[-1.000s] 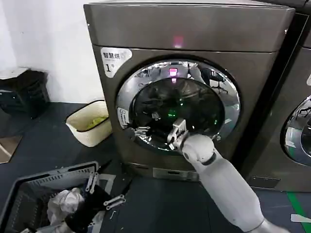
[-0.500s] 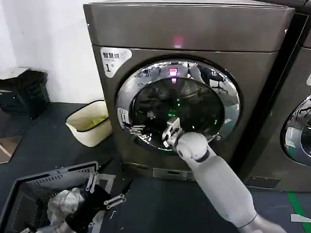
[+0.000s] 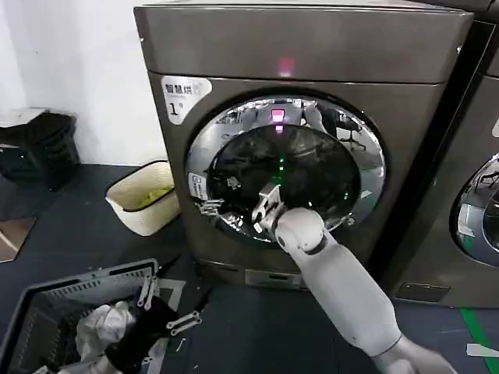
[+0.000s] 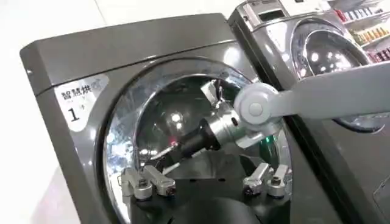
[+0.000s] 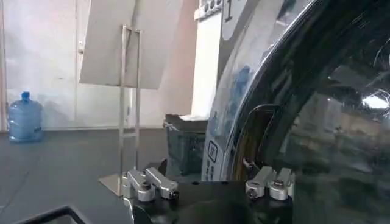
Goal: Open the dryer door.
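The dryer (image 3: 312, 47) stands in front of me with its round dryer door (image 3: 284, 167) flat against the front, chrome ring around dark glass. My right gripper (image 3: 263, 209) is open at the lower left part of the glass, close to the ring's left edge. In the right wrist view the door's ring (image 5: 244, 103) and a dark recess at its edge lie just past that gripper (image 5: 210, 185), with nothing between the fingers. My left gripper (image 3: 165, 306) hangs open low on the left over a basket. Its wrist view faces the door (image 4: 152, 109) from between its open fingers (image 4: 207, 182).
A grey laundry basket (image 3: 47, 300) with clothes sits at the front left. A cream tub (image 3: 144, 204) stands by the dryer's left side and a black crate (image 3: 39, 148) by the wall. A neighbouring machine (image 3: 475, 202) adjoins on the right.
My right gripper has slid leftward across the door glass toward the ring's left edge. The door and the left arm have stayed put.
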Robot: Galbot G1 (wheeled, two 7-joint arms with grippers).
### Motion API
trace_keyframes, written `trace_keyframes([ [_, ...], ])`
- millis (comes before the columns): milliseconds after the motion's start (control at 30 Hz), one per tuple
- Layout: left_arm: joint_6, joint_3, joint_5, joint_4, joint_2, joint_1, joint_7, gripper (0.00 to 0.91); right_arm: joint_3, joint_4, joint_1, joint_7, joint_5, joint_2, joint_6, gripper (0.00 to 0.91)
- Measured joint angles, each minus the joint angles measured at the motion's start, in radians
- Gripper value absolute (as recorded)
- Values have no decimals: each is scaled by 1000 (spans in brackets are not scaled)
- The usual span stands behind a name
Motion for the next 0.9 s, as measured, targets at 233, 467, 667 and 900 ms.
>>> trace_keyframes([
  [233, 0, 0, -1, 3, 1, -2, 0, 907, -7, -29, 14, -43, -1, 4, 10, 907],
  [467, -1, 0, -2, 7, 1, -3, 0, 907, -14, -49, 24, -102, 0, 1, 22, 907],
  [667, -2, -1, -2, 7, 0, -3, 0, 907, -20, -42, 22, -161, 5, -8, 27, 907],
  [900, 1, -10, -16, 16, 6, -16, 0, 907, -32, 3, 9, -236, 51, -43, 16, 907],
])
